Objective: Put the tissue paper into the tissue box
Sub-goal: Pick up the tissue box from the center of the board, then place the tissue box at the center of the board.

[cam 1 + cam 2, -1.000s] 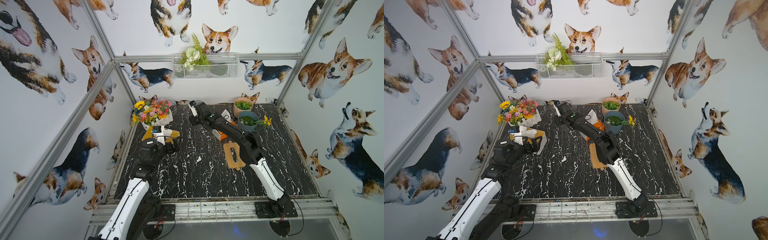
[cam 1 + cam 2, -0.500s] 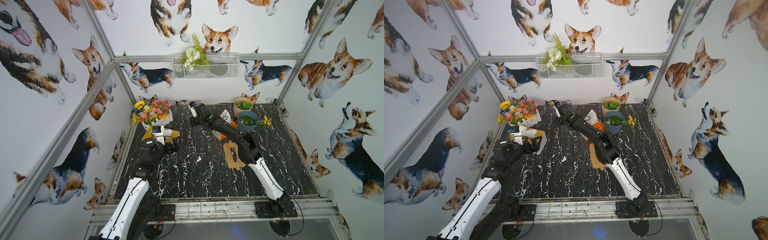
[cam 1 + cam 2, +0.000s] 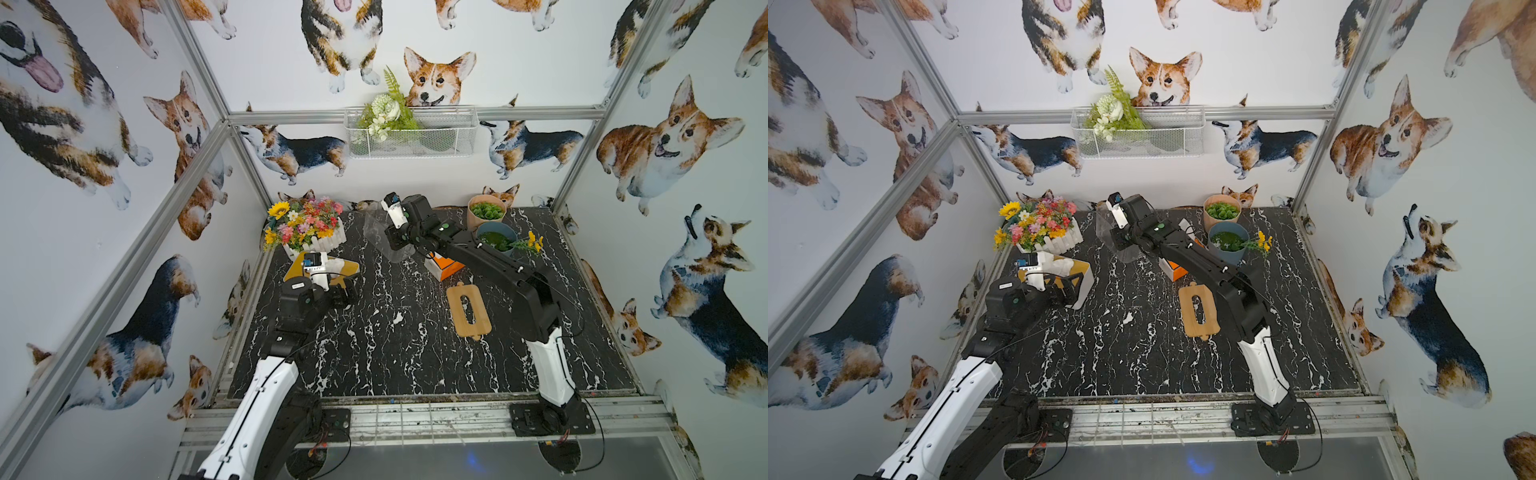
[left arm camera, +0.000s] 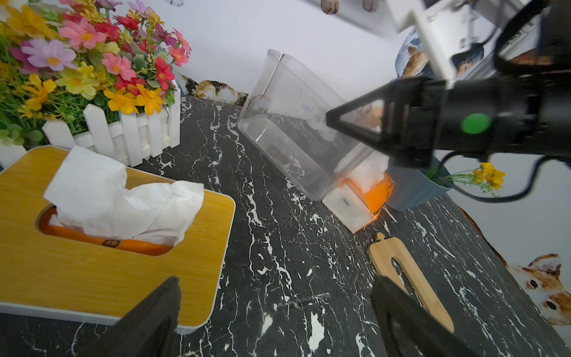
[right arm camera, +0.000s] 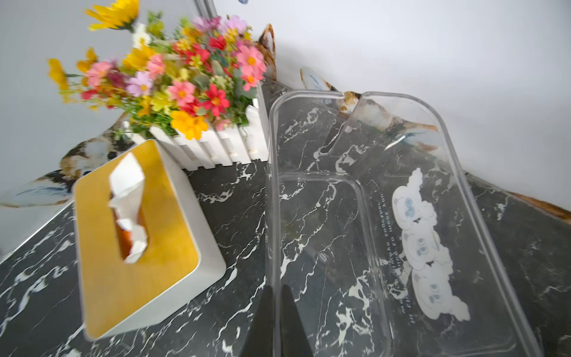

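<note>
Flower planter (image 3: 305, 227), tan pot (image 3: 474, 221), blue pot (image 3: 1224, 257) on the marble table (image 3: 374, 353); wire basket (image 3: 449, 142) above.

A black marbled table (image 3: 374, 353) bore a fenced flower planter (image 3: 307, 232) and a wood-topped tissue box (image 4: 92, 272) at far left; an orange tissue pack (image 3: 444, 266), slotted wooden lid (image 3: 468, 309), tan pot (image 3: 486, 212) and blue pot (image 3: 494, 241) stood rightward.

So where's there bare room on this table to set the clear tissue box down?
Free: the marble tabletop between the wood-lidded tissue box and the bamboo lid, running to the near edge. Crowded: the back, with flower planter, orange tissue pack and pots.
</note>
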Controlling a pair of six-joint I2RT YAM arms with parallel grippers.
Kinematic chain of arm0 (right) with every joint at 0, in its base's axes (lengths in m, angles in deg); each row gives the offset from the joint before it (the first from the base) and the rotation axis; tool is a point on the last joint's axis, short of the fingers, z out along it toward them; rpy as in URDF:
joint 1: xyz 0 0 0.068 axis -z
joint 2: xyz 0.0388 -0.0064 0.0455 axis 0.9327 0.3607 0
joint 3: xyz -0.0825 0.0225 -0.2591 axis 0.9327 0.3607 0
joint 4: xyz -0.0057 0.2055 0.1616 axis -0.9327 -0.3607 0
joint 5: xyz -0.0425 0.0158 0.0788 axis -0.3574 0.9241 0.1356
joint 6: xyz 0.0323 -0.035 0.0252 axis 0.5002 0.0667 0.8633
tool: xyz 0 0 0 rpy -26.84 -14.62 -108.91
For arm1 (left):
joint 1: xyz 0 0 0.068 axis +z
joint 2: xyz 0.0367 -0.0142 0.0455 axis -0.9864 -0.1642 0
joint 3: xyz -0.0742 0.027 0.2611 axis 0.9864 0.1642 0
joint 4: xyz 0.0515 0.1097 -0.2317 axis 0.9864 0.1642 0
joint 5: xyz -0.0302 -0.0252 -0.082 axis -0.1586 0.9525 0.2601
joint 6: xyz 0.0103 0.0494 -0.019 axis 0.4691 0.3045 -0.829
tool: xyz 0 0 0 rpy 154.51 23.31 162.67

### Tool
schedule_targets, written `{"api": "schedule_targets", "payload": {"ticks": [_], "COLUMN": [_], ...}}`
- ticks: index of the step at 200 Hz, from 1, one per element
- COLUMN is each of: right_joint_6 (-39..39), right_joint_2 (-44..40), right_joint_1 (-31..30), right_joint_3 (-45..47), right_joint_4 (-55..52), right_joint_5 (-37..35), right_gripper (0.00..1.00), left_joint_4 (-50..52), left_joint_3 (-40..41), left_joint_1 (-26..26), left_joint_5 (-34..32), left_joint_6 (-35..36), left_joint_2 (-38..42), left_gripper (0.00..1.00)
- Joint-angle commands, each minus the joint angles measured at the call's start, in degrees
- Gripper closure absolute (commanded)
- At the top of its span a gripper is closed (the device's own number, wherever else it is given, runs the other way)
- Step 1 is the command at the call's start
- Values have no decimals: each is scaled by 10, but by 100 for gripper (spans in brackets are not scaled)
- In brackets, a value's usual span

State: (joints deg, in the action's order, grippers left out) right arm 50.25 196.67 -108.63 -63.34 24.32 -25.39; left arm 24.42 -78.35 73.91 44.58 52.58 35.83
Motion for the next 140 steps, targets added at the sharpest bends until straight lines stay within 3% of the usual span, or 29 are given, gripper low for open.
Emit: {"api": "schedule_targets", "payload": {"ticks": [1,88,140], "right_joint_6": [-37,-153,-213], "right_joint_2": [-73,-394,-422], "right_joint_1": [-15,-54,-88], "right_joint_3": [72,471,548], "right_joint_4": [66,137,128], "right_joint_5": [24,74,117], "right_gripper": [100,100,100], "left_joint_4": [-24,-56,-63], "left_joint_3": [3,13,16], "left_joint_1": [1,1,1], "left_joint_5": [10,44,50], "left_joint_6": [-3,-5,-6], "left_joint_2": [6,23,21], "left_gripper": [0,0,0]}}
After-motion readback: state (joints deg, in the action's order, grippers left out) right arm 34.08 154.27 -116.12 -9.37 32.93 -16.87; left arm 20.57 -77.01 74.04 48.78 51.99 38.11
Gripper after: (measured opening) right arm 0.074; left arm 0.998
